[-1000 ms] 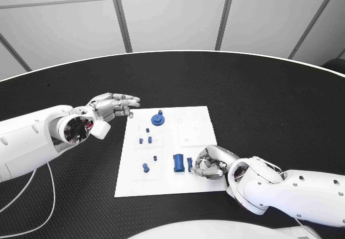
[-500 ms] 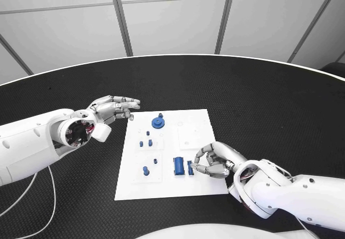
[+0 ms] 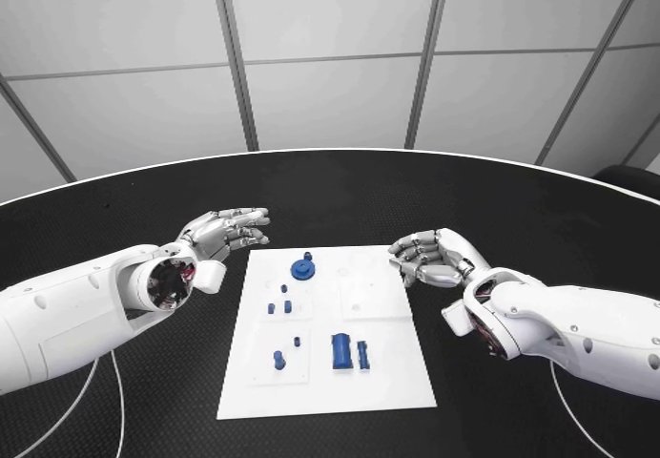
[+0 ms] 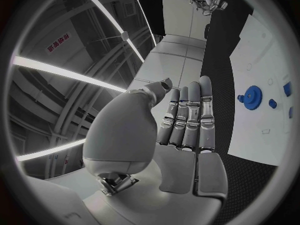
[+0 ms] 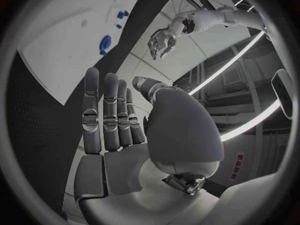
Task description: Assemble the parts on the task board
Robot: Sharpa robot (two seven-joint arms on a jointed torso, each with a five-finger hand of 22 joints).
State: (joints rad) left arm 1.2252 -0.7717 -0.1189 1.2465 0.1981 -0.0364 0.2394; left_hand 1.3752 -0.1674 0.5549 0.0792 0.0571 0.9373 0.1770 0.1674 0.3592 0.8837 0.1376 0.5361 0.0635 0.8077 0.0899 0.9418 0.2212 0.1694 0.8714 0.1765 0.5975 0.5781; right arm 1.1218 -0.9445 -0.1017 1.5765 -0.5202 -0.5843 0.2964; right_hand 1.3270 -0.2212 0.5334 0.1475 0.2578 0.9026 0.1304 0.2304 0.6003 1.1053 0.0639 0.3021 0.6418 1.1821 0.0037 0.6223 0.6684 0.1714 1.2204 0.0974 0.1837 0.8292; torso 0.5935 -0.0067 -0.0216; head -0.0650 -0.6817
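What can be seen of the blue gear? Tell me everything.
The blue gear is a round, toothed disc with a raised knob at its centre, of plastic by its look. A small blue stub sits against its far edge; whether the two are joined I cannot tell. It lies flat at the far end of the task board, left of the middle, among the other parts. Neither hand touches it: the left hand hovers off the board's far left corner.

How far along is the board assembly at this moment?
Done: a blue gear sits on the task board. In hand: nothing; the left hand and right hand hover open beside it. Left: the blue block and small pegs lie loose.
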